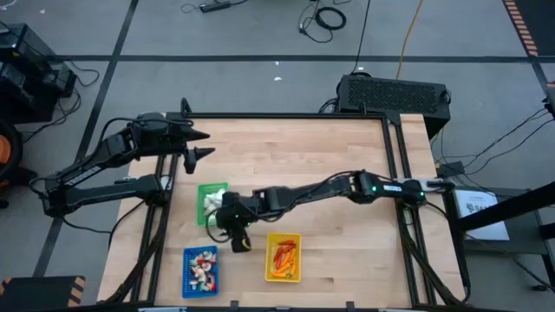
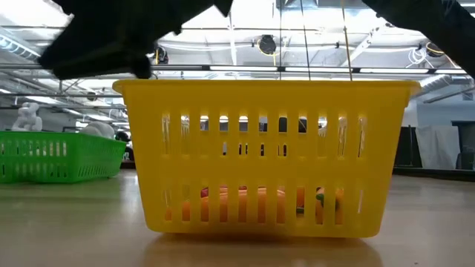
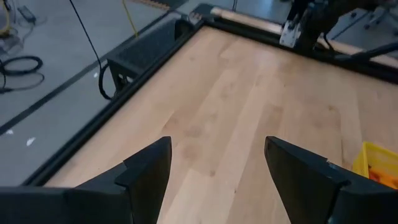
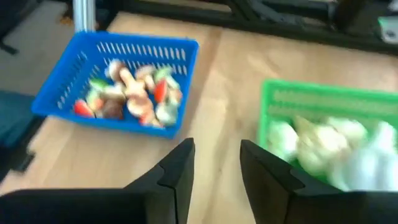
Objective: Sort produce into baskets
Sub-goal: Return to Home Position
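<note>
Pale wooden tabletop (image 1: 347, 251) inside a black frame, grey floor and loose cables (image 1: 328, 17) around it. Nearest the front edge, side by side but apart: blue basket (image 1: 186, 277) on the left, yellow basket (image 1: 284, 235) to its right, each with its long axis running front to back. Heaped in the blue one, red, brown and white mushroom pieces (image 4: 130, 93); in the yellow one, orange and red pieces (image 1: 284, 257) lying roughly along its length.

Just behind these two, beside the green basket (image 1: 212, 185): right gripper (image 1: 240, 243), pointing down and toward the front edge, on an arm stretched across the table from the right side. Fingers (image 4: 180, 171) parted by a narrow gap, nothing between them. Green basket set farther back, same front-to-back long axis, filled with white bulbs (image 4: 323, 146).

Farther still, over the back left corner: left gripper (image 1: 206, 145), arm folded at the table's left edge, fingers aimed right across bare wood, spread wide, empty. Beyond the back edge, a black box (image 1: 395, 94).

Told apart only from the right wrist: single mushroom caps and bulbs. Shown only from table height: slotted wall of the yellow basket, orange shapes behind the slots, green basket off to the left behind it, ceiling beams (image 2: 223, 44) above. Blue basket shown by the high and right wrist views only.
</note>
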Controlling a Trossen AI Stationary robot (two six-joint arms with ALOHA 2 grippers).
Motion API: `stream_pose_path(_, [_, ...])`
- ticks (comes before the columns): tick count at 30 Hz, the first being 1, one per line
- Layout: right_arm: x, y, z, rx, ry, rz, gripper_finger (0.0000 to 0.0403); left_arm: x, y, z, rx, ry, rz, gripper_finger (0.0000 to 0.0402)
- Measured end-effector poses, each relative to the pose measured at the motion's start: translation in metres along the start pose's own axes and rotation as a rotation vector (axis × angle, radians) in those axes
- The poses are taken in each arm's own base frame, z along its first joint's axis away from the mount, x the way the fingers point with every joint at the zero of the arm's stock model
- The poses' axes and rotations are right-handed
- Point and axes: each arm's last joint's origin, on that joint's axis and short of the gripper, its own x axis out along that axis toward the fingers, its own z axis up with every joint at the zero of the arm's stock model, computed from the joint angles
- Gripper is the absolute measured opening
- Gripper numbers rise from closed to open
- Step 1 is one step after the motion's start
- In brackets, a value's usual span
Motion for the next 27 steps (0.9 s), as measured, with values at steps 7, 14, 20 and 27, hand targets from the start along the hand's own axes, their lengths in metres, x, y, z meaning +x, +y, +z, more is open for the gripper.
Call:
stream_pose_path(7, [-0.042,-0.01,0.012,-0.045,0.096,-0.039,0.0121,0.0,0.0,0.009,0.011,-0.092,-0.003,0.0264])
stream_pose_path(14, [-0.094,-0.025,0.019,-0.087,0.239,-0.224,0.0121,0.007,0.0,0.023,0.02,-0.204,-0.01,0.0264])
stream_pose_path(20, [-0.143,-0.043,0.021,-0.049,0.356,-0.302,0.0121,0.025,-0.002,0.034,0.002,-0.243,-0.061,0.0264])
stream_pose_path(27, [-0.188,-0.063,0.017,0.03,0.457,-0.332,0.0121,0.047,-0.021,0.039,0.028,-0.242,-0.199,0.0264])
